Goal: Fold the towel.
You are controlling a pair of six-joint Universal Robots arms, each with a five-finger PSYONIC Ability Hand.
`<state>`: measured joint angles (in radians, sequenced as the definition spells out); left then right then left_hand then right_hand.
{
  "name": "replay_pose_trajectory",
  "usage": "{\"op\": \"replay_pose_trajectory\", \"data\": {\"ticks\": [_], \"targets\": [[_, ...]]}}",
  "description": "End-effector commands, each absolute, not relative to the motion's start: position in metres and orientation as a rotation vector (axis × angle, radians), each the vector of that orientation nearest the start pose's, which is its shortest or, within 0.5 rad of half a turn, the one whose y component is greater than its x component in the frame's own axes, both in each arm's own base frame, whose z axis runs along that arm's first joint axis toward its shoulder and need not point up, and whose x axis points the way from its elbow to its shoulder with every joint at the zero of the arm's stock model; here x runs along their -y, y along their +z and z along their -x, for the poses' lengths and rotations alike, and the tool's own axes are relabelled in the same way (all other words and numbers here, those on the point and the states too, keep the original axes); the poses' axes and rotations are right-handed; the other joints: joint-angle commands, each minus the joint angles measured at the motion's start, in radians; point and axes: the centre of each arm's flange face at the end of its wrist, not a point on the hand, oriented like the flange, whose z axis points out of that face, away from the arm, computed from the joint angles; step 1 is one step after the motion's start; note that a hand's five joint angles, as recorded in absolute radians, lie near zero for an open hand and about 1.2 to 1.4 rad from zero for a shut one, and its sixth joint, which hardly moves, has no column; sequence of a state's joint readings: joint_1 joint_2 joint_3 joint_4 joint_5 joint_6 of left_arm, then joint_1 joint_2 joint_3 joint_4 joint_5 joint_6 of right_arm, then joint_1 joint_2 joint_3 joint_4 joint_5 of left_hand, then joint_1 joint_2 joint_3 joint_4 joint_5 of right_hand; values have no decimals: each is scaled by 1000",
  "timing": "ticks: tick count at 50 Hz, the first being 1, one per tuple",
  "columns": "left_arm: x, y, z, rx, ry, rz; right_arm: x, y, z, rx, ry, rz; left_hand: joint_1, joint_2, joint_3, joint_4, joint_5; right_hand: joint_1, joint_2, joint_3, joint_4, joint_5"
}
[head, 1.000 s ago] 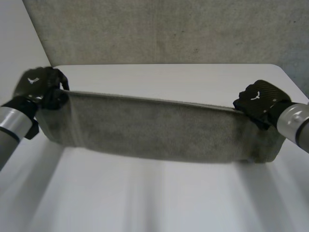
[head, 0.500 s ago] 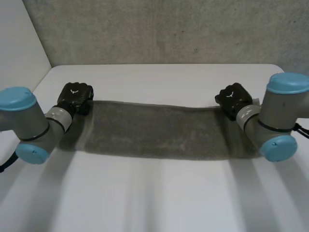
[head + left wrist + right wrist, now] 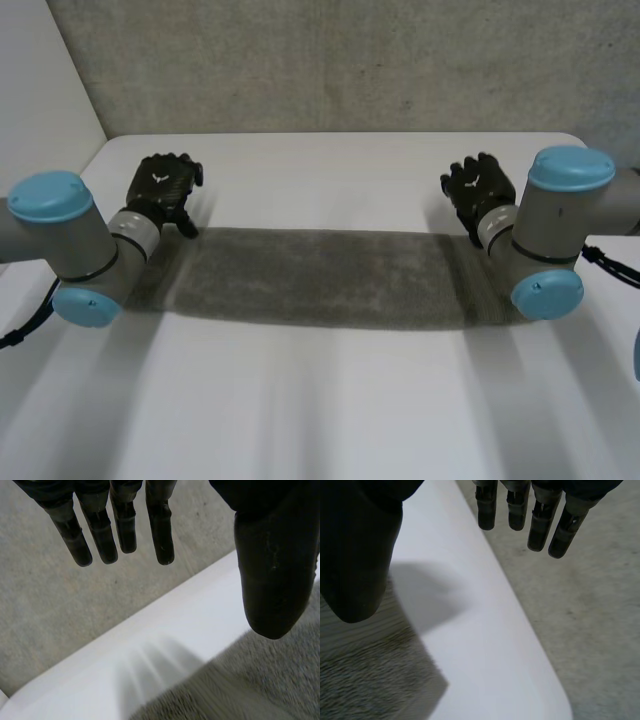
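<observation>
Grey terry towel (image 3: 320, 275) is in neither hand's hold. In the left wrist view the fingers (image 3: 100, 535) hang straight and spread, with the thumb (image 3: 272, 580) standing well apart from them and nothing between. In the right wrist view the fingers (image 3: 540, 525) and thumb (image 3: 355, 555) are just as slack and empty.

The left hand (image 3: 160, 192) hovers at the towel's far left corner and the right hand (image 3: 480, 195) at its far right corner. Both sets of fingertips point past the cloth towards the far edge of the white table (image 3: 330, 165).

From the fingers the towel lies back towards the robot, under thumb and wrist. It is a long narrow band lying flat across the middle of the table, its long axis running from the left edge towards the right edge.

Each hand is nearest its own short end, and neither is closer to the middle. By its narrowness I judge it already doubled lengthwise. A further fold would likely carry one short end along that axis onto the other, after the fingers drop back onto the cloth.
</observation>
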<state>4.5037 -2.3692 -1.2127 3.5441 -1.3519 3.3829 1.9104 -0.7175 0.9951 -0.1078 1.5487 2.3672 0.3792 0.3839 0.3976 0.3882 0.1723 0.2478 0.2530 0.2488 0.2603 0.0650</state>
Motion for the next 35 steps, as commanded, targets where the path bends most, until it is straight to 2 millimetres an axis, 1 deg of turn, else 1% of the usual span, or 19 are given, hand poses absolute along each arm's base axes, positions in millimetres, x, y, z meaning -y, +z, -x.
{"op": "replay_pose_trajectory", "data": {"ticks": [1, 2, 3, 5, 6, 7, 8, 10, 16, 18, 19, 21, 22, 24, 25, 26, 30, 32, 35], "targets": [[405, 175, 239, -2184, -2313, -734, 378, 210, -278, -2174, -2296, 1299, -45, -50, -64, -54, -13, -73, -78, -74, -86, -65], [401, 182, 237, -2184, -2310, -713, 372, 221, -276, -2164, -2306, 1257, -45, -50, -64, -54, -13, -73, -78, -74, -86, -65], [396, 188, 235, -2183, -2309, -696, 372, 221, -276, -2164, -2307, 1256, -42, -47, -61, -51, -10, -73, -78, -74, -86, -65], [390, 194, 232, -2181, -2306, -681, 358, 245, -270, -2135, -2330, 1164, -42, -47, -61, -51, -10, -73, -78, -74, -86, -65], [390, 194, 232, -2181, -2306, -680, 358, 245, -270, -2135, -2330, 1163, -42, -47, -61, -51, -10, -73, -78, -74, -86, -65], [383, 197, 230, -2186, -2300, -677, 351, 254, -267, -2125, -2333, 1122, -42, -47, -61, -51, -10, -73, -78, -74, -86, -65], [375, 199, 227, -2195, -2292, -670, 351, 254, -267, -2125, -2333, 1121, -42, -47, -61, -51, -10, -73, -78, -74, -86, -65], [368, 201, 226, -2205, -2293, -665, 337, 266, -261, -2116, -2324, 1055, -42, -47, -61, -51, -10, -73, -78, -74, -86, -65], [343, 195, 222, -2276, -2306, -610, 318, 264, -256, -2141, -2276, 1047, -42, -47, -61, -51, -10, -73, -78, -74, -86, -65], [339, 194, 221, -2283, -2313, -599, 306, 257, -250, -2199, -2203, 1068, -42, -47, -61, -51, -10, -73, -78, -74, -86, -65], [334, 196, 220, -2287, -2322, -588, 306, 257, -250, -2200, -2203, 1069, -48, -53, -67, -57, -16, -73, -78, -74, -86, -65], [329, 198, 219, -2283, -2337, -581, 293, 241, -241, -2293, -2080, 1105, -48, -53, -67, -57, -16, -73, -78, -74, -86, -65], [325, 198, 218, -2282, -2347, -573, 293, 241, -241, -2294, -2079, 1105, -48, -53, -67, -57, -16, -73, -78, -74, -86, -65], [323, 198, 218, -2275, -2360, -567, 281, 220, -237, -2358, -1965, 1149, -48, -53, -67, -57, -16, -73, -78, -74, -86, -65], [323, 198, 218, -2275, -2360, -567, 281, 220, -237, -2358, -1964, 1149, -48, -53, -67, -57, -16, -73, -78, -74, -86, -65], [321, 196, 218, -2272, -2367, -564, 279, 211, -234, -2379, -1924, 1159, -48, -53, -67, -57, -16, -73, -78, -74, -86, -65], [320, 191, 217, -2243, -2395, -560, 284, 196, -221, -2403, -1878, 1153, -51, -56, -70, -60, -19, -73, -78, -74, -86, -65], [319, 190, 217, -2232, -2409, -559, 296, 176, -210, -2410, -1847, 1131, -51, -56, -70, -60, -19, -73, -78, -74, -86, -65], [319, 186, 217, -2203, -2434, -555, 300, 167, -209, -2402, -1835, 1133, -51, -56, -70, -60, -19, -73, -78, -74, -86, -65]]}}
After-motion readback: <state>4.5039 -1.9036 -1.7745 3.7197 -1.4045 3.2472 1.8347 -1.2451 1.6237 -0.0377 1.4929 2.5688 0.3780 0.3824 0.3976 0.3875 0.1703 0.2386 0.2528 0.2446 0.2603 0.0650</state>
